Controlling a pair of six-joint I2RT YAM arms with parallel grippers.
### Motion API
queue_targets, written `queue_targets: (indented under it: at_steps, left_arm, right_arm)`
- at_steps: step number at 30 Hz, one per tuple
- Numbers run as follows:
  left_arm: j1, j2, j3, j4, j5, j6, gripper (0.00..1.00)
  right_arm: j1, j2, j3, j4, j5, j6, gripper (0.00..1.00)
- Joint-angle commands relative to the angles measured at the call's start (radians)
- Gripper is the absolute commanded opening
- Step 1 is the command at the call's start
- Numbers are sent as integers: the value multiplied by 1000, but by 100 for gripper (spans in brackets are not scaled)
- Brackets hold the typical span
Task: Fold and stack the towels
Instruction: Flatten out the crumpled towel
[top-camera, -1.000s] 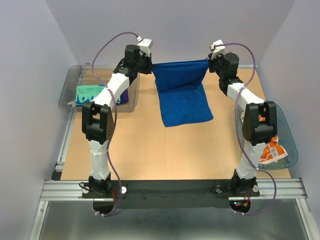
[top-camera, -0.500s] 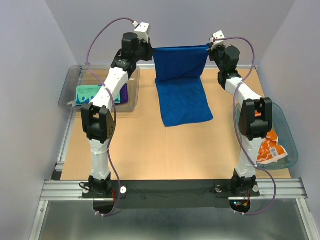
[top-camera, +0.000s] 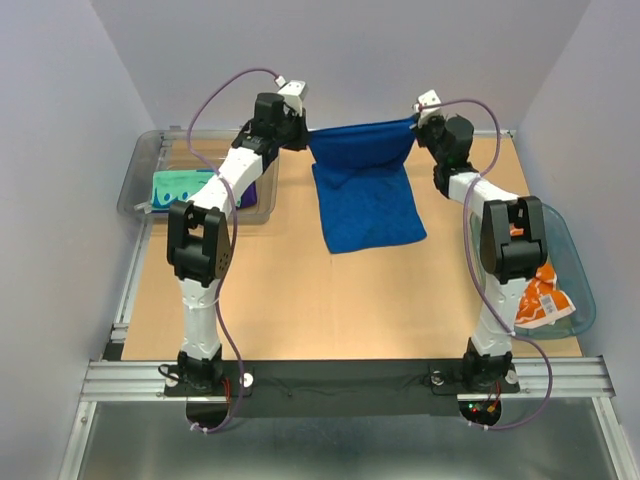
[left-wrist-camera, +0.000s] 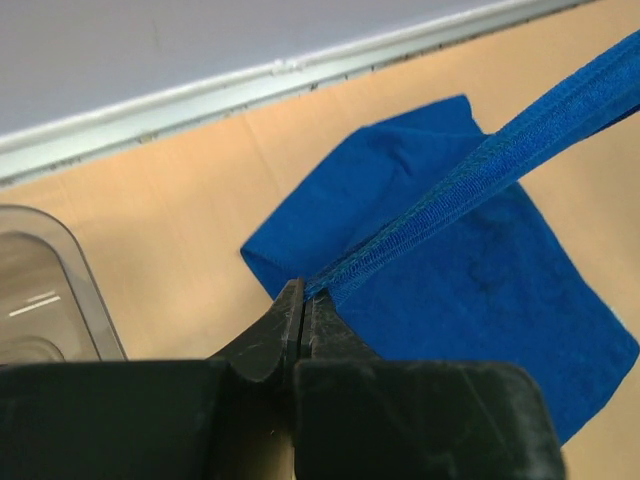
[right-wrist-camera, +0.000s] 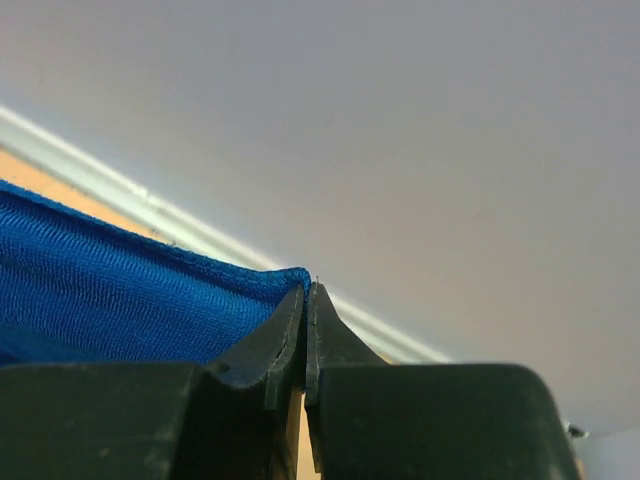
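A royal blue towel (top-camera: 365, 200) is stretched between my two grippers at the far side of the table. Its far edge is lifted and sags slightly, while its near half lies flat on the wood. My left gripper (top-camera: 304, 129) is shut on the towel's left corner, and my right gripper (top-camera: 418, 124) is shut on the right corner. In the left wrist view the closed gripper (left-wrist-camera: 303, 292) pinches the hem of the blue towel (left-wrist-camera: 470, 290). In the right wrist view the gripper (right-wrist-camera: 305, 288) pinches the blue towel (right-wrist-camera: 120, 300) at its corner.
A clear grey bin (top-camera: 135, 190) at the far left holds a mint green towel (top-camera: 180, 186) and a purple towel (top-camera: 264, 186). A teal basket (top-camera: 578, 290) at the right edge holds a white towel with orange prints (top-camera: 545, 300). The bin's corner (left-wrist-camera: 50, 300) shows beside my left gripper.
Both grippers rose with the towel's far edge, then came back down to about their earlier height. The held edge now sags a little between them.
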Motion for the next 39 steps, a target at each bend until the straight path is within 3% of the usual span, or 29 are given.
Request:
queue_targets:
  at_steps: [1, 12, 17, 23, 30, 39]
  left_arm:
    - [4, -116, -37, 27, -1, 16, 0]
    - [1, -148, 94, -91, -59, 75, 0]
    - [-45, -222, -118, -7, -73, 90, 0]
    - [-130, -199, -280, 36, -113, 7, 0]
    - [-179, -156, -362, 32, -130, -100, 0]
    - [-219, -133, -524, 1, -107, -208, 0]
  right_arm:
    - [-29, -110, -83, 73, 2, -39, 4]
    - [-32, -208, -193, 69, 50, -52, 1]
    - [-32, -260, -253, 2, 13, 10, 1]
    - [-32, -277, -299, -251, -36, 173, 1]
    - [-34, -282, -350, -528, -53, 404, 0]
    - [-28, -320, -520, -687, -100, 627, 0]
